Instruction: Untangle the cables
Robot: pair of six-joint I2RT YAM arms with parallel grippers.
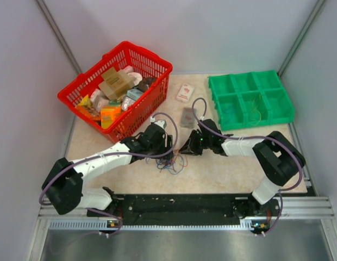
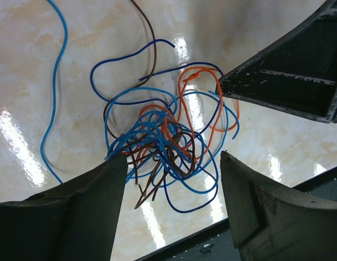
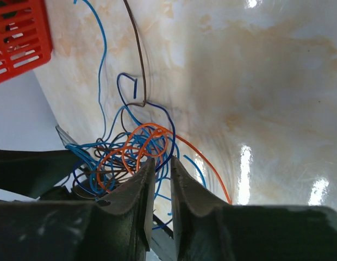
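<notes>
Now | left hand point(image 2: 174, 157) spread wide over cables point(image 2: 157, 133) | right hand point(image 3: 163, 161) nearly closed, grip unclear

Cables point(image 1: 172, 162) near left gripper point(image 1: 165, 154), right gripper point(image 1: 185, 148)

- Two arms: left arm point(image 1: 111, 155), right arm point(image 1: 247, 147).
- One red basket point(image 1: 144, 106), its contents too jumbled to count.
- One green tray point(image 1: 242, 82), six compartments.
- Two packets: pale packet point(image 1: 185, 92), grey packet point(image 1: 188, 117).
- One tangle of cables point(image 1: 171, 161), four colours; I can't count the strands.

A red basket point(image 1: 138, 109) of packages point(image 1: 115, 82) is seen far left, a green tray point(image 1: 250, 123) far right, a white packet point(image 1: 185, 92) between.
</notes>
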